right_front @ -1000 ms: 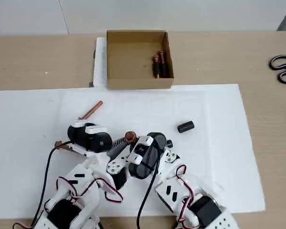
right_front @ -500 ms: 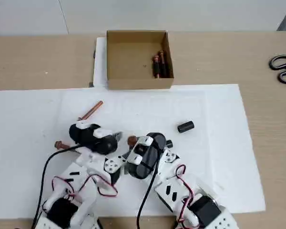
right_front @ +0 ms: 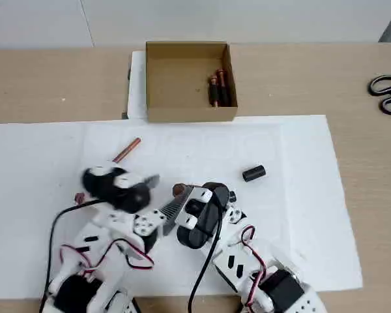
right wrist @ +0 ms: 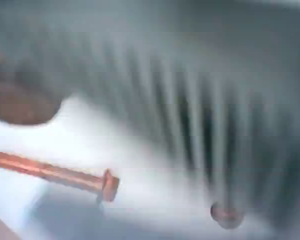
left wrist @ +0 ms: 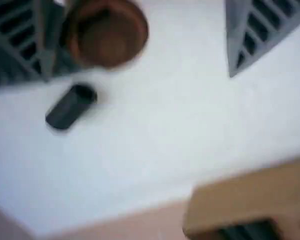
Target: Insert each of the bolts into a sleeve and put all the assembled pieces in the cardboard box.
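Observation:
The cardboard box (right_front: 188, 115) stands at the table's far side with two assembled pieces (right_front: 218, 89) inside. A black sleeve (right_front: 253, 173) (left wrist: 70, 106) lies loose on the white sheet. One copper bolt (right_front: 127, 150) (right wrist: 55, 173) lies left of centre. Another bolt (right_front: 79, 197) (right wrist: 225, 215) peeks out beside the left arm. My right gripper (right_front: 176, 199) is shut on a third bolt, whose round head (right_front: 178, 190) (left wrist: 107, 32) shows. My left gripper (left wrist: 140, 55) (right_front: 153, 185) is open just left of that bolt, with nothing in it.
A white foam sheet (right_front: 300, 215) covers the work area on the wooden table. Scissors (right_front: 388, 93) lie at the far right edge. A white pad (right_front: 137, 85) pokes out behind the box's left side.
My left arm has drawn back to the left, away from the bolt head. The right gripper and its bolt have barely shifted.

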{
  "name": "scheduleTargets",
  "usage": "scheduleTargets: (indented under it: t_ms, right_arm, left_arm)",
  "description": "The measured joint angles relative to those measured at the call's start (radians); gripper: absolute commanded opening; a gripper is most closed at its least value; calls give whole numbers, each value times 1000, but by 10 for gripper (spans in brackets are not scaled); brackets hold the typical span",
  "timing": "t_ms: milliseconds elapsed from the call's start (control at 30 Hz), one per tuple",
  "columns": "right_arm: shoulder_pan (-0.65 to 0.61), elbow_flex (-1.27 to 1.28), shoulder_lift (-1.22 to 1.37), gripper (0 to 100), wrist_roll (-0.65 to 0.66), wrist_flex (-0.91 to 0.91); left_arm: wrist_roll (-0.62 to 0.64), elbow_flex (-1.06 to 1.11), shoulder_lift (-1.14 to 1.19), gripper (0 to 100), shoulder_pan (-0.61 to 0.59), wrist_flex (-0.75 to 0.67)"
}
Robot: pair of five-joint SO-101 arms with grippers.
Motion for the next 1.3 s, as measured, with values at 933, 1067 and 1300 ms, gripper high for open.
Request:
scheduleTargets:
  t_ms: [933, 1067, 1300]
  right_arm:
    - [293, 71, 8, 3, -203, -12]
    - [321, -60, 97, 3, -230, 43]
    - [336, -371, 422, 3, -267, 48]
  left_arm:
    - [86, 51, 0, 7, -322, 129]
    - [86, 104, 0, 7, -322, 129]
    - [86, 146, 0, 7, -333, 94]
